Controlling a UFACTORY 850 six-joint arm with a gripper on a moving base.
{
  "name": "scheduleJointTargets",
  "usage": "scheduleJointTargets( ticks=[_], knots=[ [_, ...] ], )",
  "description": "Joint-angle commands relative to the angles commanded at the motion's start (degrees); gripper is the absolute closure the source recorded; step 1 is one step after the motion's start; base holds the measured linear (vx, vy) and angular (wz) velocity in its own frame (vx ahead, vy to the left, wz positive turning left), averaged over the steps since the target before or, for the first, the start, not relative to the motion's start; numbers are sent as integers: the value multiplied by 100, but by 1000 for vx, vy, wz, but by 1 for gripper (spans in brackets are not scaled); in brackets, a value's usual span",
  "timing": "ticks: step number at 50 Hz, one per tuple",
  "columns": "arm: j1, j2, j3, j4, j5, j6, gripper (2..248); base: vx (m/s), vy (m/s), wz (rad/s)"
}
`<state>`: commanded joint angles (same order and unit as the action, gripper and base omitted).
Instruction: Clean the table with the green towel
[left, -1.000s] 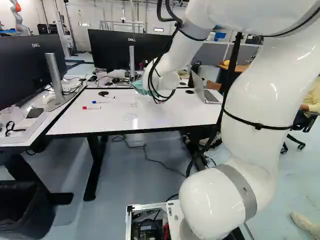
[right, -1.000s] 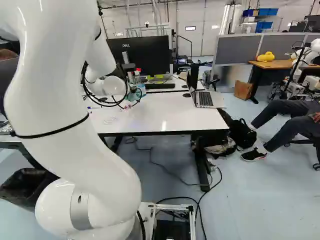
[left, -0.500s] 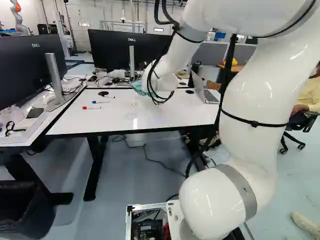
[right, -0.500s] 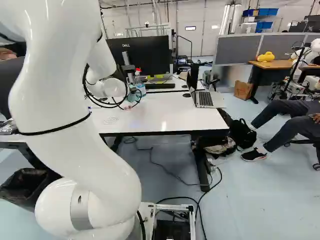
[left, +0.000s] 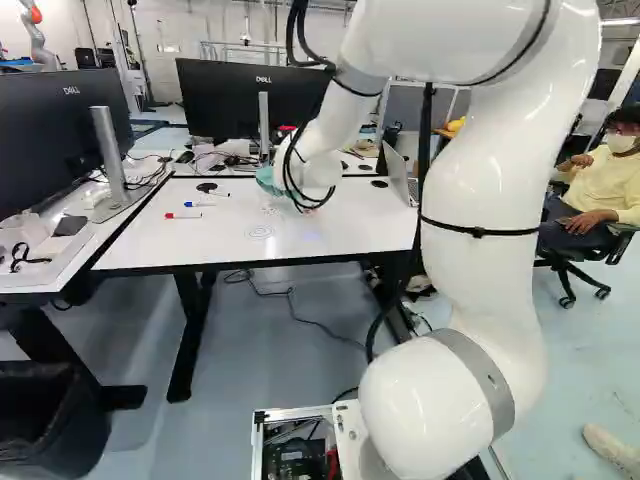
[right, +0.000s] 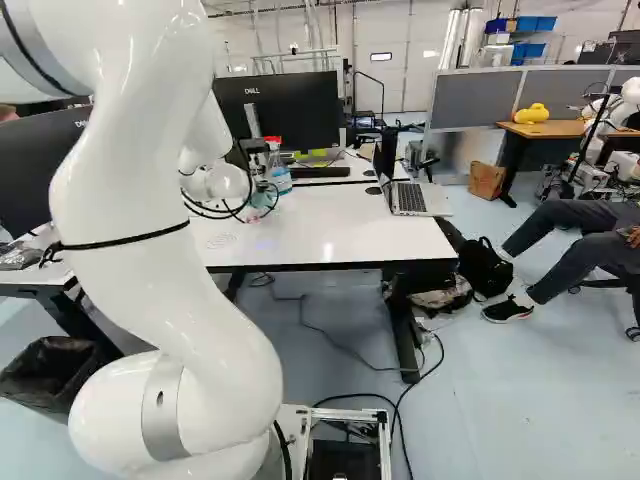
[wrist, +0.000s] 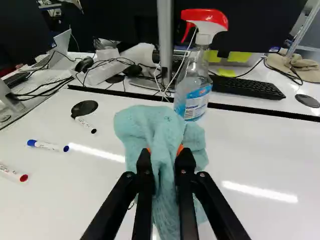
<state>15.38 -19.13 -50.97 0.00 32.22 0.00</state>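
In the left base view my arm (left: 325, 140) reaches over the desk (left: 140, 240), and the green towel (left: 268, 181) shows past the wrist, near the far edge. The red marker (left: 183, 216), blue marker (left: 200, 205) and black marker (left: 219, 194) lie toward the left edge, out of a wipe's way, I judge. Drawn rings (left: 260, 232) sit closer to the near edge; I take them as what I'm here to rub off, so the cleaning looks unfinished.

In the right base view the wrist and its cables hide most of the towel. The laptop (right: 410, 198) stands open by the far right corner, and I'd keep my strokes short of it.

In the wrist view my gripper (wrist: 164, 151) is closed on the towel, pinching a bunched fold between its orange pads. The loose cloth spreads ahead and drapes below, which should give me a broad, soft face to wipe with and spare the desk from hard fingertips. I can't tell how firmly it presses. The spray bottle (wrist: 192, 85) stands upright at the far edge, just ahead of the cloth; pushing farther could topple it, so I'd draw back toward the rings
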Motion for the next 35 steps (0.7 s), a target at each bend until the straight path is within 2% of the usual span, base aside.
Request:
scheduleJointTargets(
  ticks=[23, 35],
  knots=[
    [304, -593, -407, 0, 0, 0, 199, 0, 0, 0],
    [312, -762, -448, 0, 0, 0, 199, 0, 0, 0]
  ],
)
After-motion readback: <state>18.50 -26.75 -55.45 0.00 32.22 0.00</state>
